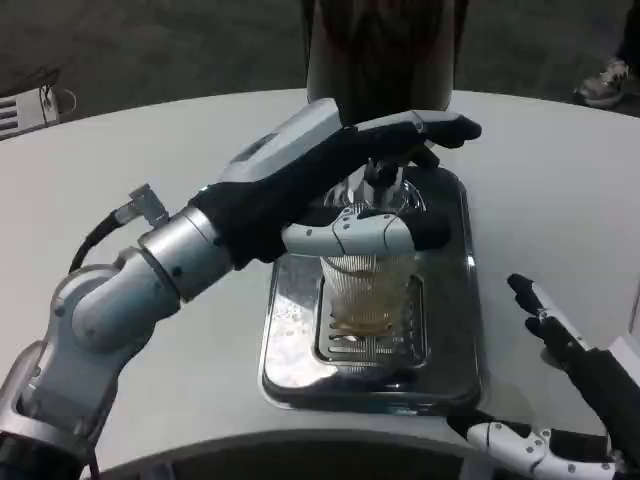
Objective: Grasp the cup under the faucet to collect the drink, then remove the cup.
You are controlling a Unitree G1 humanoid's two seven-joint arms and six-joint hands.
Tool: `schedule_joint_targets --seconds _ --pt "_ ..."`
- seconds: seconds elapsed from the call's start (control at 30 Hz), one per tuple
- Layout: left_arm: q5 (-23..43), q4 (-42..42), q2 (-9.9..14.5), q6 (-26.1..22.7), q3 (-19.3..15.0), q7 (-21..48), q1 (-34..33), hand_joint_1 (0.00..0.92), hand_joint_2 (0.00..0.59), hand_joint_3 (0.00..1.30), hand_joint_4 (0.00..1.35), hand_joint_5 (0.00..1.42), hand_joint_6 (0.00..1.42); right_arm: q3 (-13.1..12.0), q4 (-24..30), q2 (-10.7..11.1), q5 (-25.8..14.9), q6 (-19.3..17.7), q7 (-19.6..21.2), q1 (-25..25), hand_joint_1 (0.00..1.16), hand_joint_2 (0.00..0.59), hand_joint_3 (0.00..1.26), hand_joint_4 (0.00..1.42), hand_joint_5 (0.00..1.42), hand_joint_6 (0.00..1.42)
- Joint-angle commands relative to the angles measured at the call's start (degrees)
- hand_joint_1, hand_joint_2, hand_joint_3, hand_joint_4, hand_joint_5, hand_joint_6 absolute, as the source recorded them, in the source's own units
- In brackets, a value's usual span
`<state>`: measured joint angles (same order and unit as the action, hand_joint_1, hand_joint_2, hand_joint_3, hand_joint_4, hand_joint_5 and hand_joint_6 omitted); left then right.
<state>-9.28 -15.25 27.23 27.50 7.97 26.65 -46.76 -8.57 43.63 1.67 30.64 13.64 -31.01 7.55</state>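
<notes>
The left hand (350,190) is above the ribbed clear plastic cup (366,290) on the steel drip tray (450,340) under the dark dispenser's faucet (383,175); amber drink seems to be collecting. Grasp and removal remain. The right hand (560,390) moves, fingers spread.

Drink-serving stand in what looks like a demo or exhibition hall.

A round white counter (560,190) carries a steel drip tray (450,350) with a slotted grate (340,350), and a tall metal dispenser (385,50) with a faucet (382,175) stands at its far edge, as at a beverage station. Beyond the counter lies dark carpeted floor (150,50), and a bystander's sneaker (605,82) shows at the upper right, suggesting a public space.
</notes>
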Motion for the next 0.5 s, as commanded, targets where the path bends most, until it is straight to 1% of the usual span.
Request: schedule_joint_targets --seconds 0.03,0.2,0.3,0.4,0.5 --pt "-1.3 -1.4 1.1 -0.3 1.3 2.2 1.1 0.049 0.078 0.24 0.21 0.29 0.27 1.2 -4.0 1.6 -2.0 0.8 5.3 -2.5 0.73 0.235 0.0 0.0 0.0 0.01" --pt "-1.3 -1.4 1.5 -0.4 1.3 2.3 1.1 0.049 0.078 0.24 0.21 0.29 0.27 2.0 -8.3 3.1 -3.6 1.5 9.8 -6.6 0.74 0.219 0.0 0.0 0.0 0.0" --pt "-1.2 -1.4 1.8 -0.4 1.3 2.4 1.2 0.049 0.078 0.24 0.21 0.29 0.27 2.5 -11.9 3.8 -4.7 1.8 12.4 -10.5 0.74 0.218 0.0 0.0 0.0 0.0" --pt "-1.2 -1.5 1.9 -0.5 1.3 2.5 1.2 0.049 0.078 0.24 0.21 0.29 0.27 3.6 -14.5 4.6 -5.3 2.1 14.1 -13.3 0.74 0.218 0.0 0.0 0.0 0.0" --pt "-1.2 -1.5 2.2 -0.5 1.2 2.5 1.2 0.046 0.078 0.24 0.21 0.29 0.27 5.3 -17.8 5.1 -6.0 2.2 15.6 -16.6 0.74 0.218 0.0 0.0 0.0 0.0"
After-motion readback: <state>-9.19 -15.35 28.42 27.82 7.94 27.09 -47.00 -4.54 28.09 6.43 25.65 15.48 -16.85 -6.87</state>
